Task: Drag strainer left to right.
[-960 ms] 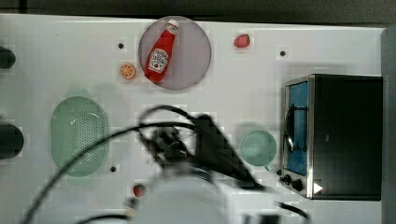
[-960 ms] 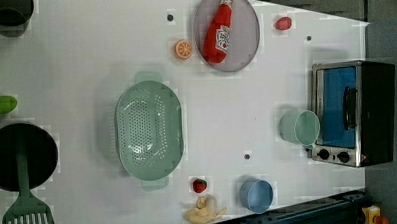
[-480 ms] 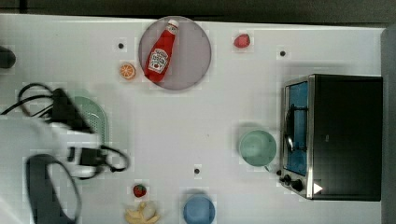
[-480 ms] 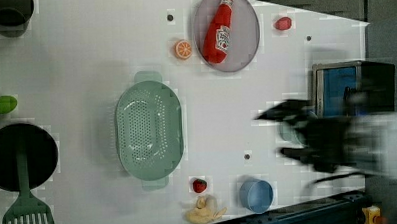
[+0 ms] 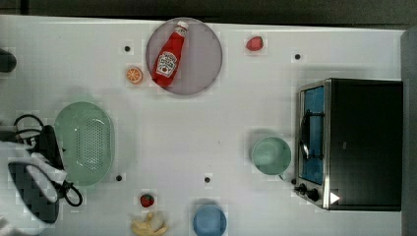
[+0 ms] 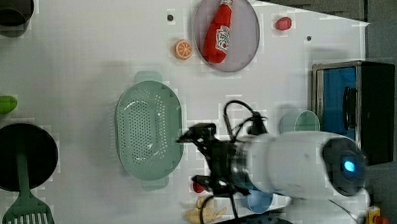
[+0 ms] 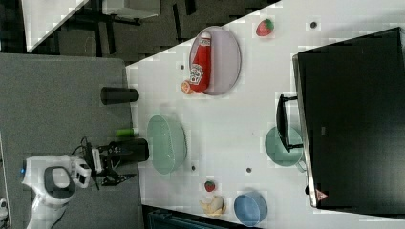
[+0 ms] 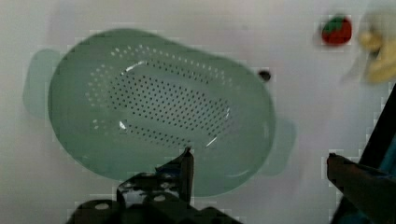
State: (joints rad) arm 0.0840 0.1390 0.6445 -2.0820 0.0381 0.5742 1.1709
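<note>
Strainer [image 6: 148, 129] sits empty on the worktop [image 5: 206, 118], toward the top view's left, well apart from the green cup [image 5: 271, 155] and the toaster oven [image 5: 351, 143]. A second ago the arm was mid-table in the top view; now I've got the end effector [image 6: 195, 157] high above the strainer's rim, fingers spread wide, nothing pinched, so I reckon the drag can start soon. Cup and blue bowl [image 5: 209, 220] look empty; the plate [image 5: 199, 73] carries the ketchup bottle [image 5: 168, 55].
</note>
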